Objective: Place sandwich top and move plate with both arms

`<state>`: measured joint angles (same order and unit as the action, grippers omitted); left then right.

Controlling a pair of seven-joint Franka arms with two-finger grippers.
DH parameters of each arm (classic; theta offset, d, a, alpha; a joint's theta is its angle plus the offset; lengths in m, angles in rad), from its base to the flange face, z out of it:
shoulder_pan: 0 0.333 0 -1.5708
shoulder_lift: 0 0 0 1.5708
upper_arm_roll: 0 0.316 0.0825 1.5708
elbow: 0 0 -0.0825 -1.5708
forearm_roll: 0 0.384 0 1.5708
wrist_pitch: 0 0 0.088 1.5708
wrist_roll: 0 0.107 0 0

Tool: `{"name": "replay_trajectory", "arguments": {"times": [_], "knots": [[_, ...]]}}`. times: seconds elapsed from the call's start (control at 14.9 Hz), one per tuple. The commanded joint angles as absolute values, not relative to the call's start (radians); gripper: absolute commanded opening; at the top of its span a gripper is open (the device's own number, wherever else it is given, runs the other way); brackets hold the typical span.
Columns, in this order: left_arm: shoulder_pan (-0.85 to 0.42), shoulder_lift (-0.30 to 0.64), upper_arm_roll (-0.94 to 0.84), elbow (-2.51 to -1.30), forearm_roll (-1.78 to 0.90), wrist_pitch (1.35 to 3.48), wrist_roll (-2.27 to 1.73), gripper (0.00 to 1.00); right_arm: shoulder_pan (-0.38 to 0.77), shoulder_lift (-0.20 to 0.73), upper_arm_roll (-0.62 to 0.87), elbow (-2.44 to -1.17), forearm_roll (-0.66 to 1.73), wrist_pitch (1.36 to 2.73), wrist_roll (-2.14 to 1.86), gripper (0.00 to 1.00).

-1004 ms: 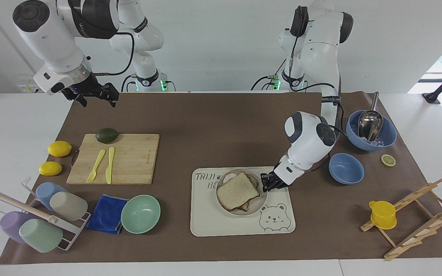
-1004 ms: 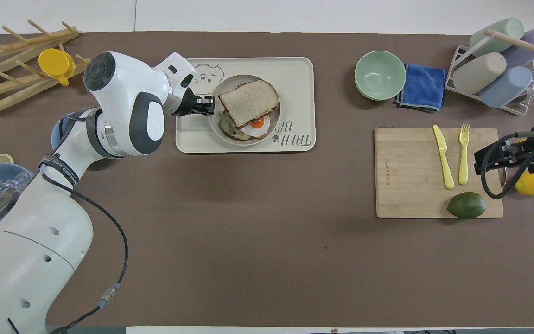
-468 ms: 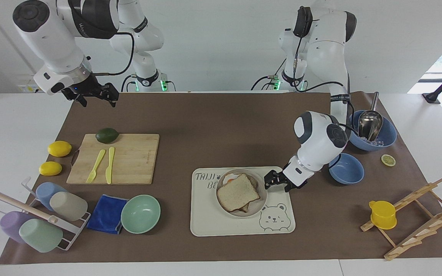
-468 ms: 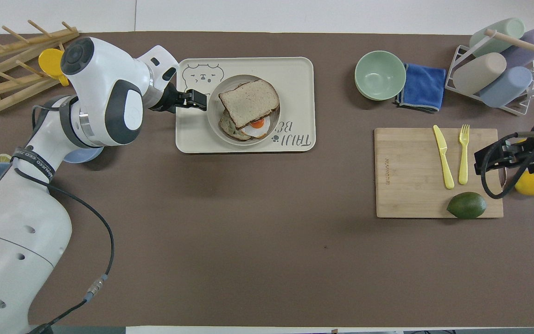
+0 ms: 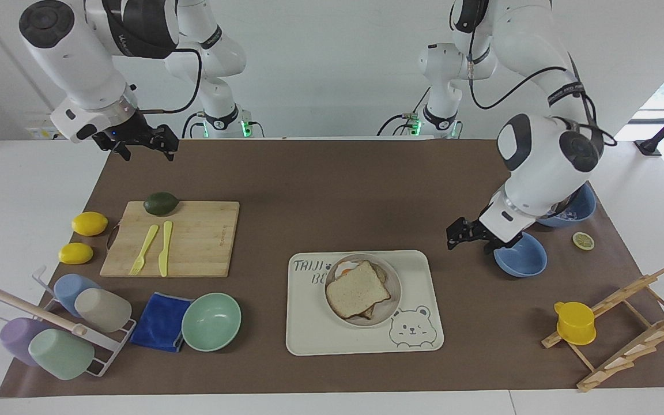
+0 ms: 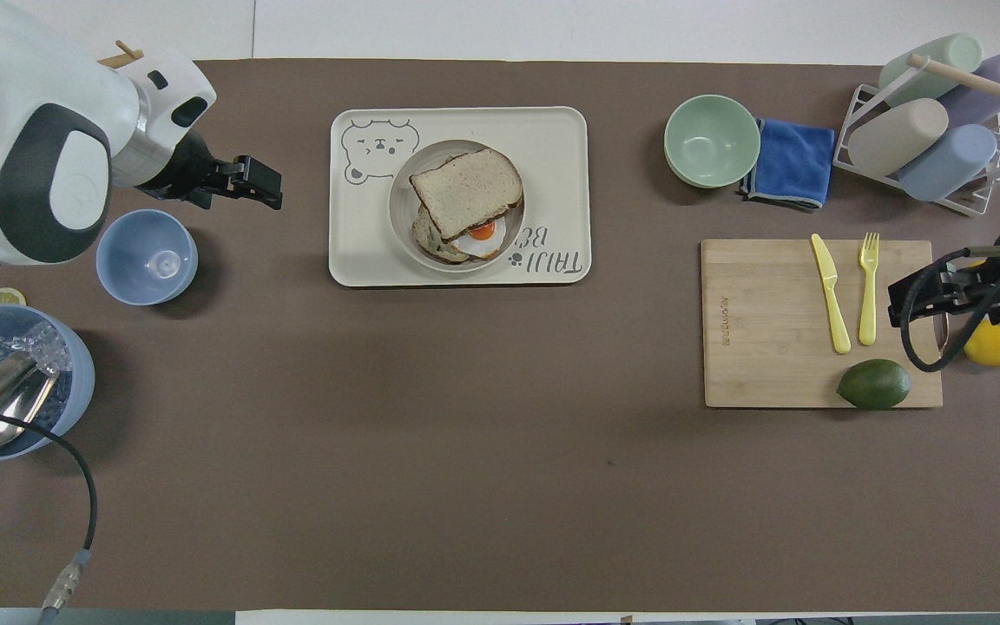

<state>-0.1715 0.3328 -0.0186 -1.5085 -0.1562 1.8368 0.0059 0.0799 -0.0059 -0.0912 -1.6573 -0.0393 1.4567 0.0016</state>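
Right gripper (image 5: 146,151): waiting, fingers spread and empty, over the table at the cutting board's (image 6: 769,347) three o'clock in the overhead view. Left gripper (image 5: 466,239): fingers apart, nothing held, over the table at the tray's (image 5: 418,271) nine o'clock, same view. Sandwich top (image 5: 358,288): lying on the egg toast (image 6: 481,233), on the plate (image 5: 396,300) mid-tray. Placing looks done; leaves the two-armed plate move, not yet begun.
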Motion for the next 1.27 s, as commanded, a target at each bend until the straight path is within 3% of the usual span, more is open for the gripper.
{"name": "replay_trajectory", "arguments": {"times": [0.0,0.33,0.54,0.8,1.2], "knots": [[-0.167,0.227,-0.005,-1.543,-0.062,1.734,0.012,1.00,0.071,-0.031,-0.091,-1.686,-0.015,1.474,0.006,1.00],[-0.135,-0.030,-0.002,-1.727,-0.017,1.680,0.000,1.00,0.071,-0.031,-0.091,-1.686,-0.015,1.474,0.006,1.00],[-0.132,-0.115,-0.003,-1.801,-0.015,1.675,-0.034,1.00,0.071,-0.031,-0.091,-1.686,-0.015,1.474,0.006,1.00],[-0.144,-0.092,-0.002,-1.793,-0.015,1.710,-0.037,1.00,0.071,-0.031,-0.091,-1.686,-0.015,1.474,0.006,1.00],[-0.138,-0.025,-0.029,-1.572,0.067,1.491,-0.044,1.00,0.071,-0.031,-0.091,-1.686,-0.015,1.474,0.006,1.00]]}}
